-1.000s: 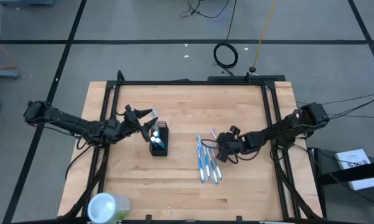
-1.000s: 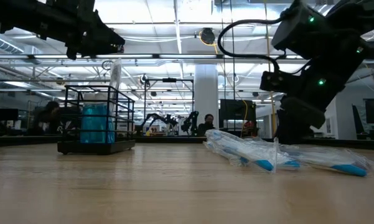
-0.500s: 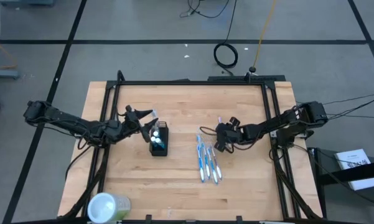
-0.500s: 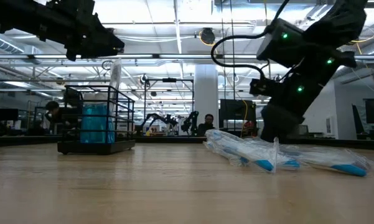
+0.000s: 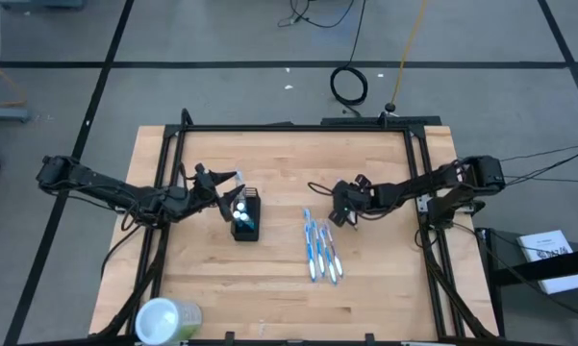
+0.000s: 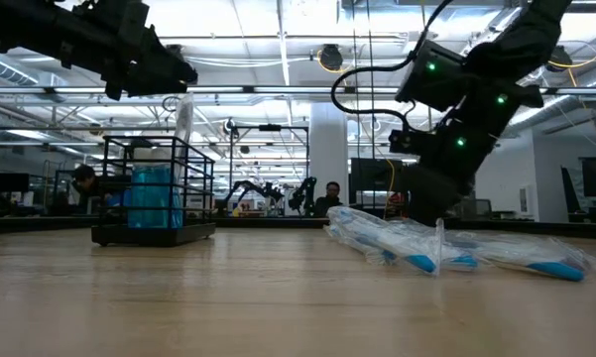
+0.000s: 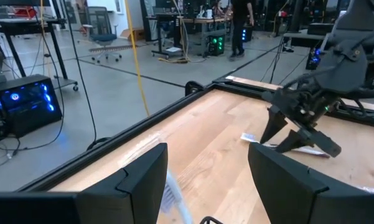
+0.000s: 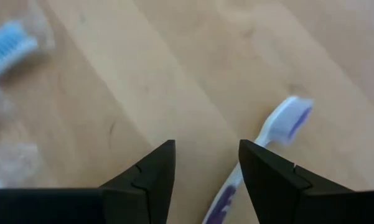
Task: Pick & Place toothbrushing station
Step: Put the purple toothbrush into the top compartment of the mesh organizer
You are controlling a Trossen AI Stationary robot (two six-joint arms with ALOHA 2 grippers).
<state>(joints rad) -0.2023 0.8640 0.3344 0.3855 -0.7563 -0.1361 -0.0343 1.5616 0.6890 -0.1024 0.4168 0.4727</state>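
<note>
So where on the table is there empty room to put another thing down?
The near edge of the wooden table is bare between the pale-green round container and the right frame; so is the far strip behind both arms. It is crowded mid-table: the black mesh holder by the left gripper, and the blue-white toothbrushes near the right gripper.

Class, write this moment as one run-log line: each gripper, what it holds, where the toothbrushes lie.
left gripper: above mesh holder, open, empty | right gripper: open, empty, over purple toothbrush | wrapped toothbrushes: on table
</note>
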